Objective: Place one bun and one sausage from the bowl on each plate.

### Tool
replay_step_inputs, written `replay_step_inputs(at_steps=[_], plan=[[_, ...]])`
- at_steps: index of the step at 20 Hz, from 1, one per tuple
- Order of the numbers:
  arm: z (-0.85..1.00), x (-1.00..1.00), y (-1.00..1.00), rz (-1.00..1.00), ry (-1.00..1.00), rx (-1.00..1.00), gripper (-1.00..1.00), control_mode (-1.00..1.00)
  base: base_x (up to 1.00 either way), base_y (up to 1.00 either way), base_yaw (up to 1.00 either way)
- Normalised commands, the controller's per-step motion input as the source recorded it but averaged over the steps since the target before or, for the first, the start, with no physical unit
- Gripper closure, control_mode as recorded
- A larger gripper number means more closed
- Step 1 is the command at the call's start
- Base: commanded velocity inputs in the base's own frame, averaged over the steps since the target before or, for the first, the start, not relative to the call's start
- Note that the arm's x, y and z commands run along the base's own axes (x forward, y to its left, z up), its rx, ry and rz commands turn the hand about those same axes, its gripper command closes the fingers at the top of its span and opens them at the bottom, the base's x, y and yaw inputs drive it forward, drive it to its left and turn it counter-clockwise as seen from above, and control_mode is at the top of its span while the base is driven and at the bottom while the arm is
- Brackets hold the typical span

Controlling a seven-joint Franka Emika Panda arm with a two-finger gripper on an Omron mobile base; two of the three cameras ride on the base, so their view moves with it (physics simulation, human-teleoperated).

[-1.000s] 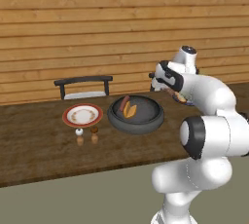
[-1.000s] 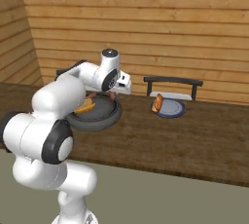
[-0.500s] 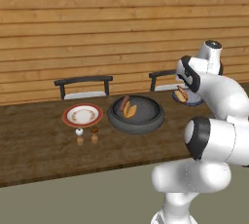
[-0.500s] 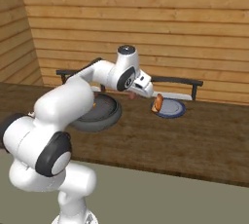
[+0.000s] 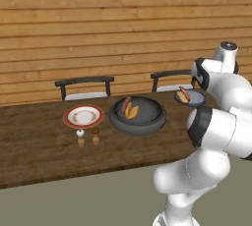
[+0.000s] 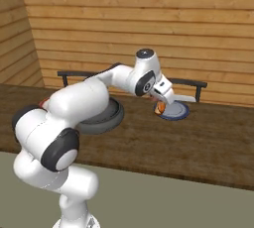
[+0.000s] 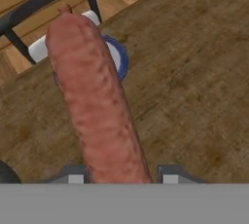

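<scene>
A white robot arm reaches over a dark brown wooden counter [image 5: 39, 151] in front of a wall of horizontal wood planks. Its two-finger tool [image 7: 119, 177] is clenched on a long reddish-brown sausage [image 7: 95, 106], which juts out from between the fingertips. The sausage hangs above a small round blue plate [image 6: 174, 111] near the far edge of the counter; whether it touches the plate cannot be told. In the left base view the blue plate already carries a bun. Near it, toward the middle of the counter, sits a large round dark grey bowl [image 5: 115, 117] holding another sausage and a bun. Beyond the bowl lies a white plate with a red-brown rim [image 5: 71, 122]. Two dark chairs [image 5: 83, 86] stand behind the counter.
</scene>
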Motion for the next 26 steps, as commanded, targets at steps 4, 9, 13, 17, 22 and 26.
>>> replay_step_inputs(at_steps=[4, 9, 13, 17, 22, 26], plan=[[-0.06, 0.0, -0.45, -0.01, -0.09, 0.0, 1.0, -1.0, 0.0, 0.0, 0.0], [-0.27, 0.24, -0.08, 0.0, -0.09, 0.0, 1.0, -1.0, 0.0, 0.0, 0.0], [-0.41, 0.43, 0.0, 0.02, -0.04, 0.0, 1.0, -1.0, 0.0, 0.0, 0.0], [-0.39, 0.43, 0.0, 0.02, -0.03, 0.0, 1.0, -1.0, 0.0, 0.0, 0.0], [-0.19, 0.28, 0.0, 0.02, -0.04, 0.0, 1.0, -1.0, 0.0, 0.0, 0.0], [-0.25, 0.4, 0.0, 0.05, -0.02, 0.0, 1.0, -1.0, 0.0, 0.0, 0.0]])
